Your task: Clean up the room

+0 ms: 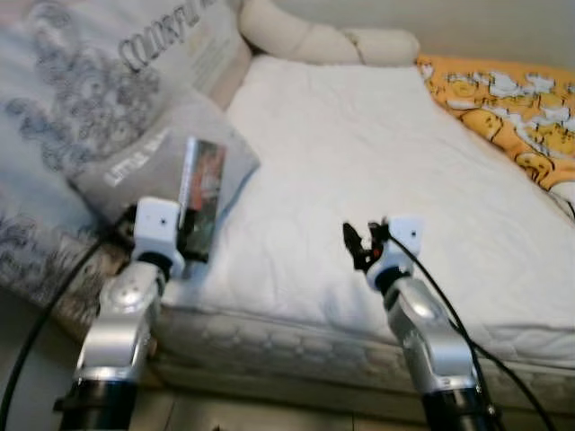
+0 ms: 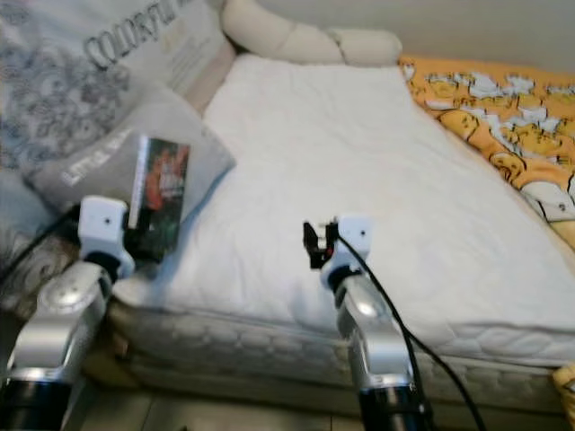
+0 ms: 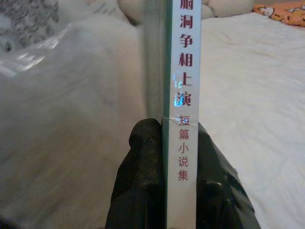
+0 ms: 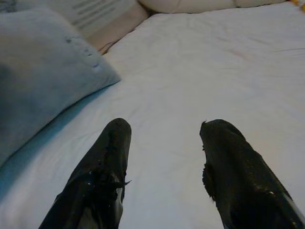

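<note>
Two pincers over the bed, one book in hand

The left pincer (image 1: 193,235) is clamped on a thin book (image 1: 201,196), holding it upright above the near left corner of the bed (image 1: 359,162). In the left wrist view its two black fingers (image 3: 143,176) press both sides of the book's white spine, which carries red Chinese characters running down it. The book's dark cover with a reddish picture faces the middle of the bed.

Just behind the book lies a grey pillow (image 1: 135,162) with white lettering, and behind that a larger patterned cushion (image 1: 81,81) leans at the left side of the bed.

The right pincer (image 1: 359,242) hovers over the front part of the white mattress, its fingers (image 4: 102,162) spread apart with nothing between them; the right wrist view looks past them onto bare sheet and the grey pillow's corner.

A cream bolster (image 1: 314,38) lies at the head of the bed, and an orange patterned blanket (image 1: 508,103) covers the far right side.
</note>
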You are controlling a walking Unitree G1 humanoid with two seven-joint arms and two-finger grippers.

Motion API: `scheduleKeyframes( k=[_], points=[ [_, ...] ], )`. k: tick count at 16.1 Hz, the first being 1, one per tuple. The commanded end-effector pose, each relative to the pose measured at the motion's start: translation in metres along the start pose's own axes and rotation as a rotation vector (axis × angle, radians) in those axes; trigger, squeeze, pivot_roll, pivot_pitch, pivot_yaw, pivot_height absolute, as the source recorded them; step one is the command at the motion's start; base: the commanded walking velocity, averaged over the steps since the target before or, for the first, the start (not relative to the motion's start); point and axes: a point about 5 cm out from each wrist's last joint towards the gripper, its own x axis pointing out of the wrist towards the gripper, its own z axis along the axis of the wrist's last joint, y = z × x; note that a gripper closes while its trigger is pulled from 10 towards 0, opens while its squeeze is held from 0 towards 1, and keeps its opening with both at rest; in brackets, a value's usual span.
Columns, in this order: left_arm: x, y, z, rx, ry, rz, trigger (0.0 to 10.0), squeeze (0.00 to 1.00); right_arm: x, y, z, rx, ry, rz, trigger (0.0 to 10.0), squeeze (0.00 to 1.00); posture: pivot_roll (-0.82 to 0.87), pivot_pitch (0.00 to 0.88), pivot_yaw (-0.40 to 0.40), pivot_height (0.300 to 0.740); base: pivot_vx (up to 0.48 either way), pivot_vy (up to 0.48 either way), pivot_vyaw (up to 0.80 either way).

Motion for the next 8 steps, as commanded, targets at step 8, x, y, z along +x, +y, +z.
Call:
scheduleKeyframes(
  k=[8],
  points=[
    [0.0046, -0.0114, 0.0106, 0.008, -0.05, -0.041, 10.0, 0.0, -0.0002, -0.0095, 0.001, -0.002, 0.009, -0.029, 10.0, 0.0, -0.05, 0.0, -0.029, 0.74, 0.337, 0.0, -0.1]
  ],
)
